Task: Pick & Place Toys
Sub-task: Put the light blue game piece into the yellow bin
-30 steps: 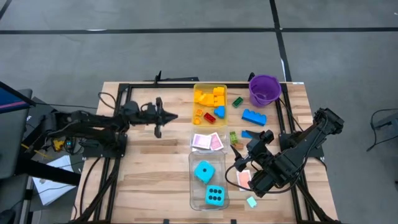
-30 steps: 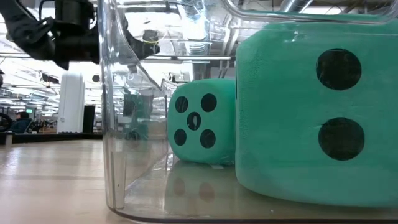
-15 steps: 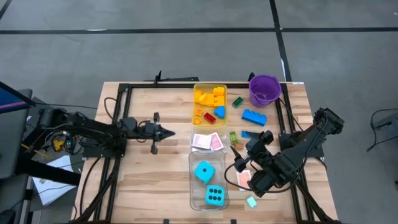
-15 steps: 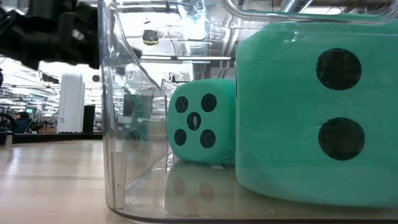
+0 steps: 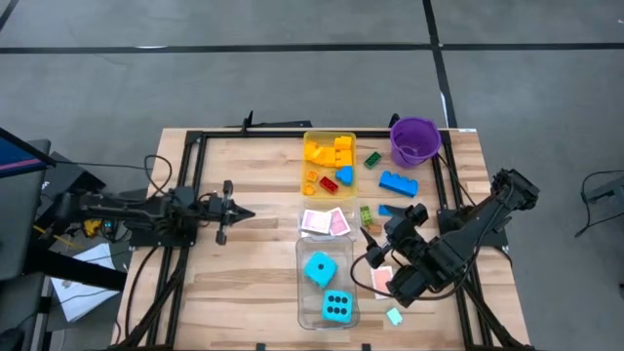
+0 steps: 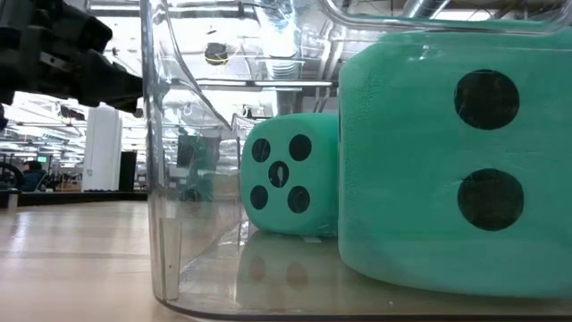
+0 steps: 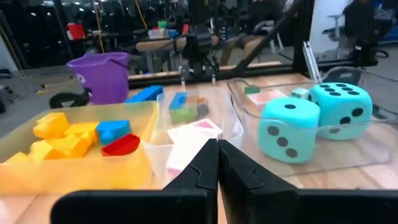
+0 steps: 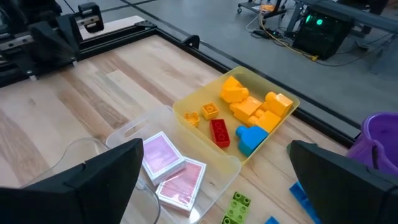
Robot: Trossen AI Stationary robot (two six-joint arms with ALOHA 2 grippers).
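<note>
Step in hand: between picks. Left tool clenched, empty, over bare tabletop. Right tool released, above the small green, brown and blue blocks. Next move, likely: draw the left tool back a little further, keeping the right still.

Two dice in the tray, cards just behind.

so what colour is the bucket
Purple bucket, clearest in the high view.
</note>
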